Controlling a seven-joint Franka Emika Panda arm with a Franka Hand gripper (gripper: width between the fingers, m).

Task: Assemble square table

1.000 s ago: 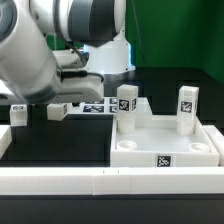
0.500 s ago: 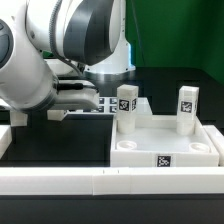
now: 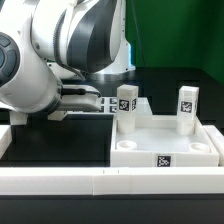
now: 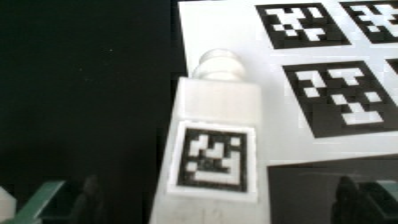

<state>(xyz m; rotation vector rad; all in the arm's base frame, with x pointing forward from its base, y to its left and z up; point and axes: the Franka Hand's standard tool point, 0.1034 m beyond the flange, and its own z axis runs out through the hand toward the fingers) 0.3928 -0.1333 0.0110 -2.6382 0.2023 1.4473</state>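
A white leg (image 4: 217, 140) lies flat on the black table, its tag facing up and its screw tip (image 4: 219, 65) pointing toward the marker board (image 4: 329, 70). My gripper (image 4: 205, 198) is open, one dark finger on each side of the leg's end, and neither finger visibly touches it. In the exterior view the arm (image 3: 60, 55) hides the gripper, and only a bit of this leg (image 3: 53, 114) shows under it. The square tabletop (image 3: 165, 150) lies at the exterior view's right with two legs standing upright in it (image 3: 126, 100) (image 3: 186, 105).
Another white leg (image 3: 18, 115) stands at the exterior view's far left. A long low white rail (image 3: 100, 180) runs along the front. The marker board (image 3: 100, 103) lies just behind the arm, beside the tabletop.
The arm has swung lower and toward the front, now covering the lying leg and most of the marker board in the exterior view. The jaws have stayed open.
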